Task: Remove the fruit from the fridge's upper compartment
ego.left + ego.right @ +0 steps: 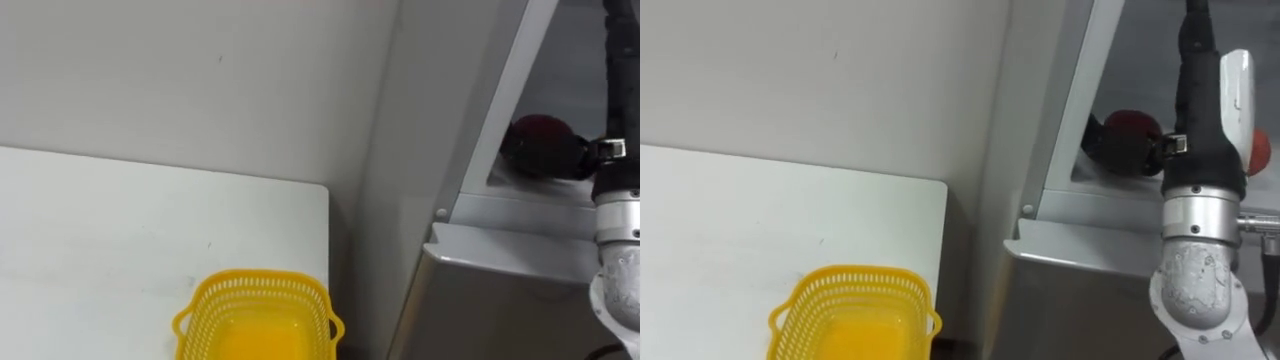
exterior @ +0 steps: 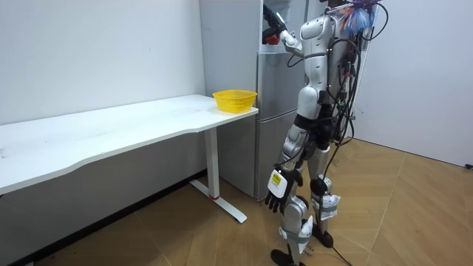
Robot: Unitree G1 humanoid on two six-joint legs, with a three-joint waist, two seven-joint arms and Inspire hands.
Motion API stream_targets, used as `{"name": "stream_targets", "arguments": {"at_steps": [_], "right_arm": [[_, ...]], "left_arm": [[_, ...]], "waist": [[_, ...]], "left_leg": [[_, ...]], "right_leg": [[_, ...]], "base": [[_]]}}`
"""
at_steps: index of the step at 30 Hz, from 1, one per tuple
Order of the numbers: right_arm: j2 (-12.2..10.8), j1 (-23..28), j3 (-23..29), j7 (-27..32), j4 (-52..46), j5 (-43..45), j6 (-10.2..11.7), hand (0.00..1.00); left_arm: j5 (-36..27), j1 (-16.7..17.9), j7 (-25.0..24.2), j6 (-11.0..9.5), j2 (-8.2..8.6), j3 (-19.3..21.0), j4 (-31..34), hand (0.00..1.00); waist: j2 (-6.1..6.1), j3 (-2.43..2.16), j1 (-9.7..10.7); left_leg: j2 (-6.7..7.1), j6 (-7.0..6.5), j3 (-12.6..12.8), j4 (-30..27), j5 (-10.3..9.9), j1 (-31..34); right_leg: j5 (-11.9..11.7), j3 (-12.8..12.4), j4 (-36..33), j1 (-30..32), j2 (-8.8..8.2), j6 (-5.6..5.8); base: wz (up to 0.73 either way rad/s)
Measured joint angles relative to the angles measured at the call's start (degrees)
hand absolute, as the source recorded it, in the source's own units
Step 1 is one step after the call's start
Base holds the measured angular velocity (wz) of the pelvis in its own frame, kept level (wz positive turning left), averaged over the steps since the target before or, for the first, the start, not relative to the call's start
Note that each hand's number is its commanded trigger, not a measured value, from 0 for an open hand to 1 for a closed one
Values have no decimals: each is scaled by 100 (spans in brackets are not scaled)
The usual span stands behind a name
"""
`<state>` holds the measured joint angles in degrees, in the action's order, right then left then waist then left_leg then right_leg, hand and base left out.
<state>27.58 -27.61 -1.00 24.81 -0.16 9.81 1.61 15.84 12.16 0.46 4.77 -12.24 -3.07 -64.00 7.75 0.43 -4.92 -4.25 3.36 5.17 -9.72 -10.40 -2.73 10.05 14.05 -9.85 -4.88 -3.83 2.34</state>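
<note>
A dark red round fruit [image 1: 1130, 126] sits in the open upper compartment of the grey fridge [image 1: 500, 300]. My right arm reaches up into that compartment from the lower right. The black right hand [image 1: 1120, 158] is open beside the fruit. The same fruit [image 1: 540, 132] shows in the left eye view, just above the compartment's sill. In the room view I stand upright close to the fridge [image 2: 277, 111]. My left hand [image 2: 278, 193] hangs by my thigh with its fingers relaxed.
A yellow mesh basket [image 1: 258, 315] stands at the near right corner of the white table [image 1: 100, 230], next to the fridge. An orange-red round thing [image 1: 1261, 150] peeks out behind my forearm. The compartment's pale frame [image 1: 510, 90] slants left of the hand.
</note>
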Motion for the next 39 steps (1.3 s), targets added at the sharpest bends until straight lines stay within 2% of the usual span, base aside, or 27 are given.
{"name": "stream_targets", "arguments": {"at_steps": [5,12,19,26,31,36,37,38,39], "right_arm": [[8,0,-1,-89,0,7,-61,0],[4,0,-15,-446,169,104,-115,0],[2,1,-25,-919,406,-97,-180,0],[12,0,2,-1197,406,-283,-273,0],[262,-13,-9,-1637,408,-429,-352,0],[350,-56,-6,-1862,450,-625,-422,0],[380,-56,-6,-1902,459,-744,-422,40],[390,-57,-3,-1929,469,-798,-422,61],[394,-81,5,-1967,531,-947,-418,100]], "left_arm": [[-1,-11,-3,0,-7,0,0,0],[5,-39,-112,5,-34,-2,-2,0],[5,-44,-198,109,-56,-1,0,0],[5,-44,-226,154,-62,-2,19,0],[5,-16,-235,231,-69,-12,160,0],[-8,-40,-235,272,-87,-13,211,0],[-14,-39,-235,278,-98,-20,211,0],[-14,-34,-234,280,-105,-31,211,0],[-8,-20,-232,286,-117,-53,213,0]], "waist": [[31,-6,0],[6,13,0],[-6,20,-5],[12,-7,5],[13,-27,-3],[10,-27,2],[9,-26,4],[9,-26,8],[8,-26,15]], "left_leg": [[-1,0,4,-2,0,-11],[-2,0,-16,-11,-1,7],[-4,1,-18,-11,-1,11],[-3,1,-26,-13,-1,11],[-4,1,-27,-16,-1,13],[-5,1,-31,-48,-1,14],[-5,1,-32,-63,-1,14],[-5,1,-34,-64,-1,14],[-5,1,-35,-65,-1,11]], "right_leg": [[0,5,0,0,0,0],[-2,28,-1,-12,0,-3],[-3,29,1,-10,-1,-4],[-3,43,0,-2,-1,-4],[-8,45,-1,-3,0,-12],[-13,42,-1,-18,0,-22],[-14,40,-1,-26,1,-22],[-14,40,-2,-28,1,-22],[-14,40,-4,-34,1,-23]], "base": [[0],[0],[0],[0],[0],[0],[0],[0],[0]]}}
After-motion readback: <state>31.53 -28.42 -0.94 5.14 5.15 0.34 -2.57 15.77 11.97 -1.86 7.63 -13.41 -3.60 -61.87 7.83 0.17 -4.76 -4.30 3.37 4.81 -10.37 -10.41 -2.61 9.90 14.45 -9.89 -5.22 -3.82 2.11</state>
